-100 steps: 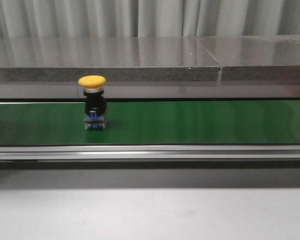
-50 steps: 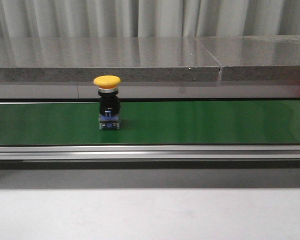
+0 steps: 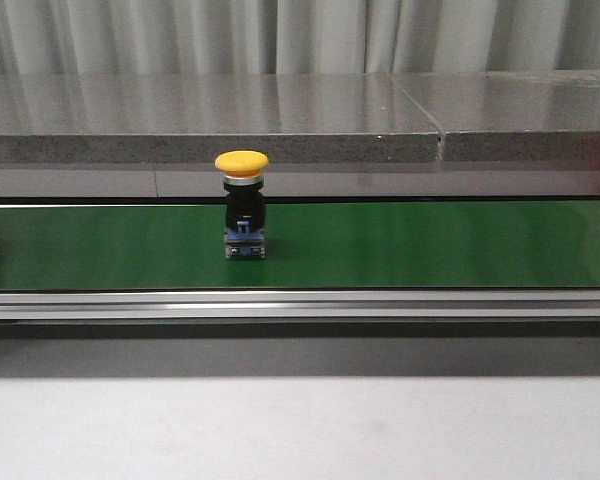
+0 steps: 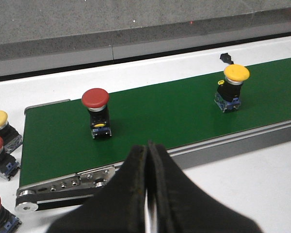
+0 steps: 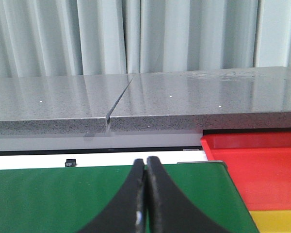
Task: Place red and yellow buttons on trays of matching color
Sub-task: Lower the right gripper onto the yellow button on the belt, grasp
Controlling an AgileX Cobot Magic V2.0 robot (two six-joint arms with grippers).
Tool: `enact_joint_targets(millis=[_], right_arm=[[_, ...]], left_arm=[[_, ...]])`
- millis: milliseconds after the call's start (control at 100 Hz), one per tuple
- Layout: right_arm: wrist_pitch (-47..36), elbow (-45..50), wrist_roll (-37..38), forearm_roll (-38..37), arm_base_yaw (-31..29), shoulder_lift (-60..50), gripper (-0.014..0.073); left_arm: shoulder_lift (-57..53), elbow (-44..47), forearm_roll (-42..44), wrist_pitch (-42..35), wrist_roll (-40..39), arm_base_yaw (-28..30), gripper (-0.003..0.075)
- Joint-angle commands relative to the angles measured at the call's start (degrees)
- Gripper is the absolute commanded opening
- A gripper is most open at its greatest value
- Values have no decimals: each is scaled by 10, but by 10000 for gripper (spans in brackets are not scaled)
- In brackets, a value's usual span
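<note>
Nearest the robot, on the white surface (image 4: 262, 194), the left end effector (image 4: 148, 194) hangs with its fingers pressed together, holding nothing. The right end effector (image 5: 145, 199) is likewise closed and empty, above the right end of the green belt (image 3: 430, 245).

On the belt, left of centre in the front view, the yellow button (image 3: 244, 203) stands upright on its blue base. The left wrist view shows a red button (image 4: 97, 113) also upright on the belt, further left, well apart from the yellow one. Spare buttons (image 4: 1, 141) lie on the surface just off the belt's left end.

Beyond the belt's right end, the red tray (image 5: 262, 165) lies next to a yellow tray (image 5: 276, 221); both appear bare where visible.

Handling judgement: each button looks rigid, light and top-heavy, with a smooth domed cap likely to slip. Grip the black body below the cap, across its flat sides. Open the end effector first.

Farthest back, behind a grey stone ledge (image 3: 210, 125), is a pale corrugated backdrop.
</note>
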Motion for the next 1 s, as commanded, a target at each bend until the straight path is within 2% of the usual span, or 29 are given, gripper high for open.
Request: enact_joint_targets(millis=[0, 300, 530, 630, 990], right_arm=[[-21, -46, 22, -3, -1, 4, -65], [134, -190, 20, -4, 5, 124, -65], [160, -265, 8, -4, 17, 230, -65], [161, -289, -23, -5, 32, 276, -65], [250, -425, -38, -4, 129, 439, -65]], left_arm=[[-3, -14, -10, -36, -5, -5, -21], [-3, -14, -10, -35, -5, -5, -21], [-3, -14, -10, -35, -5, -5, -21], [-3, -14, -10, -35, -5, -5, -21], [-3, -14, -10, -35, -5, -5, -21]])
